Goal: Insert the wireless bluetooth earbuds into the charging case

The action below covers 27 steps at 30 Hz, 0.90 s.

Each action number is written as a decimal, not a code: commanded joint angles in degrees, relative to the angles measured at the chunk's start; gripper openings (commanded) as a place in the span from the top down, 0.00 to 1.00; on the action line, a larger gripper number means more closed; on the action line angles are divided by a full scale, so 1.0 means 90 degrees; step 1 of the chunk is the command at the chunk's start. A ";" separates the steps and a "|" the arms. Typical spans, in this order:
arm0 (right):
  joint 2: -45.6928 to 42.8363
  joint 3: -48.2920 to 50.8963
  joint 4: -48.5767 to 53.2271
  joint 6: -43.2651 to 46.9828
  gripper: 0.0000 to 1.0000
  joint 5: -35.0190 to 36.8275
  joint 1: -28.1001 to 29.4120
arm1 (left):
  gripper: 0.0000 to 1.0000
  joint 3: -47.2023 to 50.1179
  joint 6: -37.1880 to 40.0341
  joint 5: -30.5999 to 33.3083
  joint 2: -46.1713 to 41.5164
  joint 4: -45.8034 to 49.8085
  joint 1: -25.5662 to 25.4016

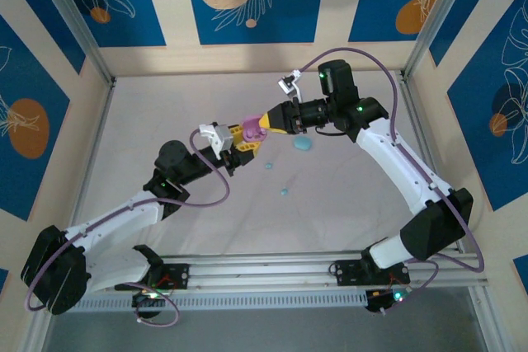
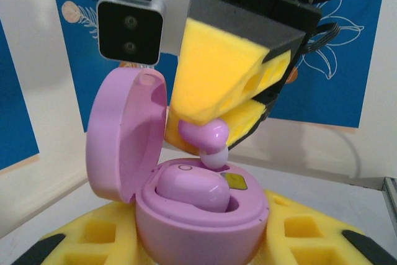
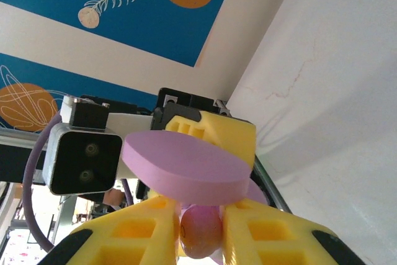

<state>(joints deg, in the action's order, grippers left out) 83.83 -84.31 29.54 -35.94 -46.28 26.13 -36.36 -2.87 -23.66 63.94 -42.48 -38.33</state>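
A pink earbud point(image 2: 203, 134) hangs just above the open pink charging case point(image 2: 198, 221), its pale tip pointing down at the empty socket on the case's right side, very near the rim; whether it touches yet I cannot tell. The other socket is already filled: a seated earbud point(image 2: 189, 192) lies flush in the left half of the well. The lid point(image 2: 121, 138) stands hinged back and upright on the left, out of the way of the descent. The right gripper point(image 3: 200, 234) pinches the hanging bud between its yellow fingers point(image 2: 217, 72), which are pressed close on it from both sides. The left gripper point(image 2: 198, 246) holds the case from below, its fingers clamped against the case body and keeping it lifted off the table point(image 1: 165, 113), roughly level and opening upward. In the overhead view the two grippers meet nose to nose above the middle of the table. On the cloth just to the right of them lies a light blue case point(image 1: 302, 145), with one light blue bud point(image 1: 268, 166) and a second light blue bud point(image 1: 284, 191) loose nearby, well apart from it. By my reading the pink set is half done, with its second bud about to be seated, while the blue pieces are not yet started.
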 commanded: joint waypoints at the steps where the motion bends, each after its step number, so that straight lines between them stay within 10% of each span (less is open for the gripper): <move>1: 0.0096 -0.0154 0.0233 0.0195 0.77 0.0066 0.0054 | 0.65 -0.0163 -0.0114 -0.0123 -0.0014 -0.0456 -0.0053; 27: 0.0354 -0.0670 0.1142 0.0636 0.72 0.0823 0.0280 | 0.65 -0.0235 -0.0151 -0.0076 0.0005 -0.0519 -0.0054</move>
<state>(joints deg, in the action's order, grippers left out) 85.73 -89.17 36.88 -31.48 -41.25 27.83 -36.36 -4.14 -22.94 64.36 -42.33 -38.30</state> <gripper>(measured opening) 0.277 0.351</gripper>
